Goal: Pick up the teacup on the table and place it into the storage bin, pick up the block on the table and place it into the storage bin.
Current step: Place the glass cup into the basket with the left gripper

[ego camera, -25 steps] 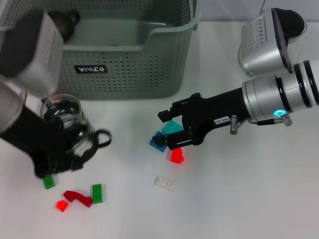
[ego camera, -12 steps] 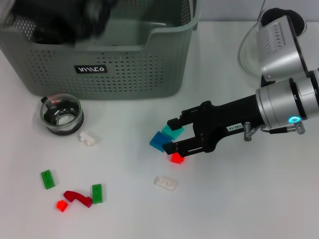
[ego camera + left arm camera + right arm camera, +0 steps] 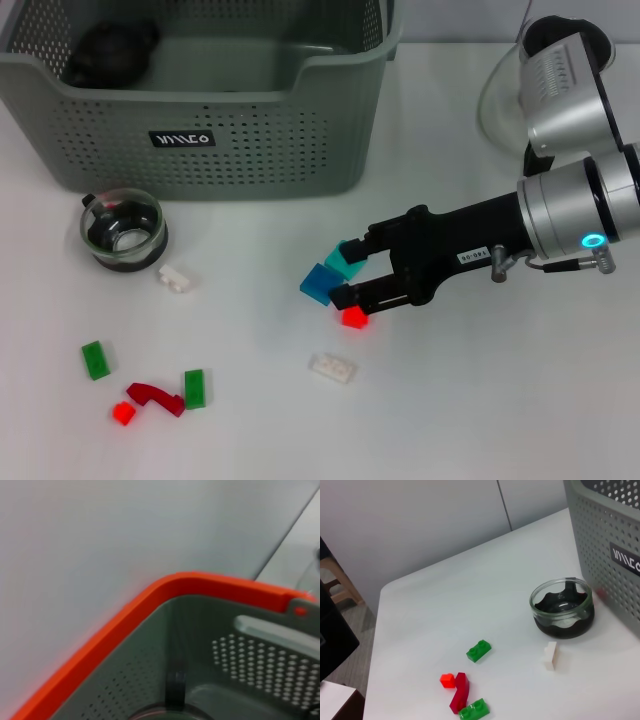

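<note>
Now the big storage bin (image 3: 250,150) sits well beyond the right hand (image 3: 345,272), with a dark thing, likely the teacup (image 3: 112,48), already inside. The hand's fingers are spread above the table. Next they should stay open and still.

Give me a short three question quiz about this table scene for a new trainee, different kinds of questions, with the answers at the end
1. True or false: the right gripper is over the teal block.
2. Multiple choice: where is the dark teacup? A) beside the white block B) inside the storage bin C) in the right gripper
3. Fill in: the round glass cup sits on the table in front of the storage bin, with a small ___ block beside it.

Key: 1 true; 2 B; 3 white
</note>
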You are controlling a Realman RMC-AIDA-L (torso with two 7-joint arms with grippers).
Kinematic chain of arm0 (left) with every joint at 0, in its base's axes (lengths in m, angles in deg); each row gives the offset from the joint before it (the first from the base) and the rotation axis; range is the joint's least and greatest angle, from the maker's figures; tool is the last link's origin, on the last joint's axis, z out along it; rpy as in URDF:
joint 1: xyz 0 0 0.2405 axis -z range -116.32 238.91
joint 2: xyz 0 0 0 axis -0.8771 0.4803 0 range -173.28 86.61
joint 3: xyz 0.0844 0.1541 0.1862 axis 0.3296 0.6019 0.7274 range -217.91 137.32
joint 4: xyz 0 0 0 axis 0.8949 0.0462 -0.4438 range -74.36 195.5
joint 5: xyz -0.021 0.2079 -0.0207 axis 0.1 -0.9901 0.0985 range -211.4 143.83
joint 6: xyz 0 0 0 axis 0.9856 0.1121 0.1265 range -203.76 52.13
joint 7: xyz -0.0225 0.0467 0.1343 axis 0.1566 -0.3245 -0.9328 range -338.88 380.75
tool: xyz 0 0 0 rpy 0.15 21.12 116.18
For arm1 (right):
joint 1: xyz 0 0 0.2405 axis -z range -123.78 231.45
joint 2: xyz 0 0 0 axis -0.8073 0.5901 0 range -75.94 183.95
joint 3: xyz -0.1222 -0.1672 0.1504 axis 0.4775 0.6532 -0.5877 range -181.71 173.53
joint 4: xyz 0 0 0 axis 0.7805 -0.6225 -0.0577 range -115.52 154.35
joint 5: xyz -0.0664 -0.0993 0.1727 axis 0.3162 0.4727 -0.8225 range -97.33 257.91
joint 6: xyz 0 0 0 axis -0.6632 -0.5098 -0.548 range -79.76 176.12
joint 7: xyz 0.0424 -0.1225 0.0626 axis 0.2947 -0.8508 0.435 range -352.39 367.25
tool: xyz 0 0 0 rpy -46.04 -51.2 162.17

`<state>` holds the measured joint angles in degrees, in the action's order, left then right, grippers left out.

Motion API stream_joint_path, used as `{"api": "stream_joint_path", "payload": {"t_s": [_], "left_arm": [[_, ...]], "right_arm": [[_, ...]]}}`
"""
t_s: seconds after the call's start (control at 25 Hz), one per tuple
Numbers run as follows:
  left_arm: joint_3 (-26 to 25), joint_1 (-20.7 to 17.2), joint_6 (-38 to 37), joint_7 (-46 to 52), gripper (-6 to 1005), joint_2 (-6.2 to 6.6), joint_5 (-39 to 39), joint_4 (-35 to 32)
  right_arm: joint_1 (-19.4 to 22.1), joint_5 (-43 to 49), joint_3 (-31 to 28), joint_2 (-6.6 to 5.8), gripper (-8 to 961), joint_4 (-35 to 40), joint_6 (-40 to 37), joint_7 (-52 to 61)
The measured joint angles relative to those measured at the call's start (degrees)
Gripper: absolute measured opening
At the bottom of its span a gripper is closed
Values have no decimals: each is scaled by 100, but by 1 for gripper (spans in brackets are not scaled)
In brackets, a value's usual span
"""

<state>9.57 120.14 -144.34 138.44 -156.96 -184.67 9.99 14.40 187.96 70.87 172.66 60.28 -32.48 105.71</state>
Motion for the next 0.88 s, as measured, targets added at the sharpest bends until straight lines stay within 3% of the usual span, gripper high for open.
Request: {"api": "stream_joint_path", "payload": {"t_s": [0.24,0.48,0.52,0.68,0.88], "left_arm": [[321,359,977,24,117,-138,-461,920],[427,345,1338,62,133,-306,-810,975],[474,315,1521,57,136,-430,-1027,993],[644,238,1797,57,146,-593,-1252,1014],[762,170,1973,37,159,-672,-1273,1056]], "right_arm": [[-33,0,1,0,685,-5,44,3],[-36,0,1,0,685,-4,80,-39],[-36,0,1,0,685,-4,83,-43],[-38,0,1,0,685,-2,96,-53],[-37,0,8,6,685,0,110,-55]]}}
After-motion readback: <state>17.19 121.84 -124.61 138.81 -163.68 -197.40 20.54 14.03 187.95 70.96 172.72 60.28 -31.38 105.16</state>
